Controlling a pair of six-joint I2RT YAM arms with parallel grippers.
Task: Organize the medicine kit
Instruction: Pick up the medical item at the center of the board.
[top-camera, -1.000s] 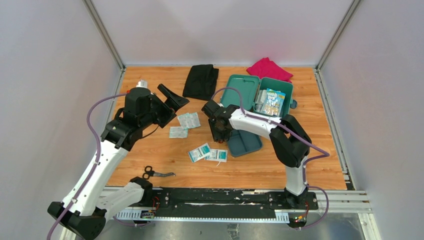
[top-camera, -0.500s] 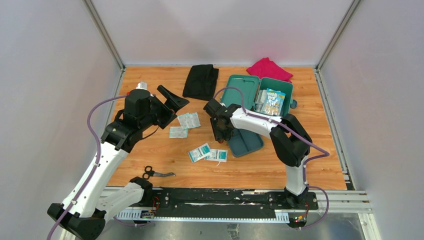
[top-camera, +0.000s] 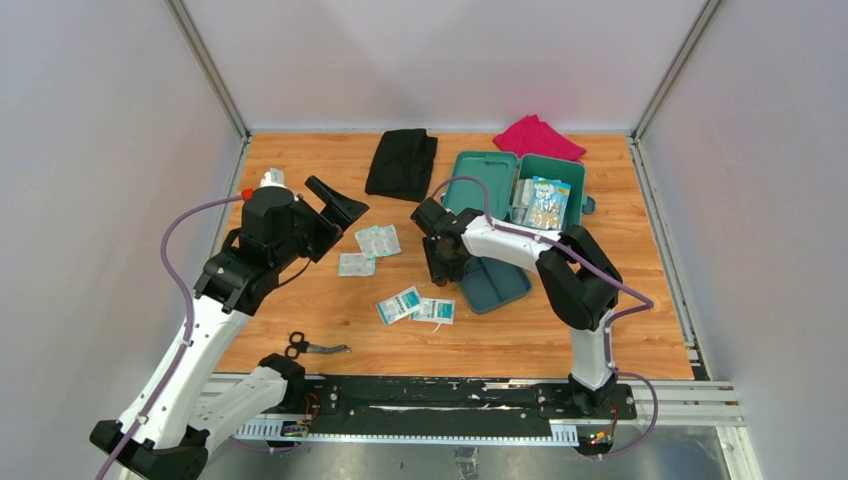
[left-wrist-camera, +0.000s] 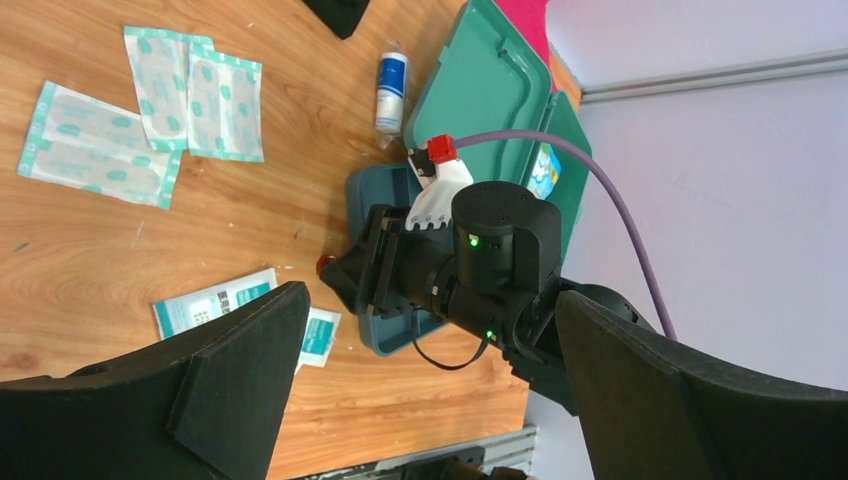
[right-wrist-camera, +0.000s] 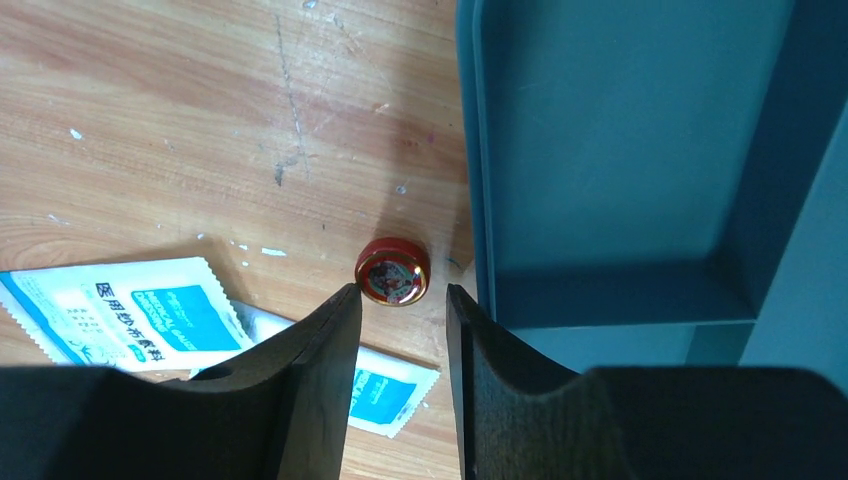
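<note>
Found the kit (top-camera: 552, 166) at 1 o'clock on the table (top-camera: 520, 330), open, with the lid (top-camera: 480, 180) laid flat on its 9 o'clock side and packets (top-camera: 547, 203) in the base. Found its tray (top-camera: 497, 285) out on the wood near the centre, at 6 o'clock from the lid. Saw the right gripper (right-wrist-camera: 400, 300) pointed down at the tray's 9 o'clock edge, jaws narrow but apart, gripping nothing. Spotted a red tin (right-wrist-camera: 393, 271) on the wood just beside that edge, right at the fingertips and in line with the gap; could not tell touching from apart. Noted two sachets (top-camera: 415, 305) side by side at 7 o'clock from that gripper. Saw the left gripper (top-camera: 340, 203) raised off the table at 10 o'clock, jaws spread wide, holding nothing. Noted plasters (top-camera: 378, 240) at its 4 o'clock, between the two grippers. Noted a vial (left-wrist-camera: 392, 80) lying on the wood just beside the lid. Noted scissors (top-camera: 315, 348) at 7 o'clock by the near edge, a black cloth (top-camera: 402, 162) at 12 o'clock by the far edge, and a pink cloth (top-camera: 538, 137) just beyond the kit.
</note>
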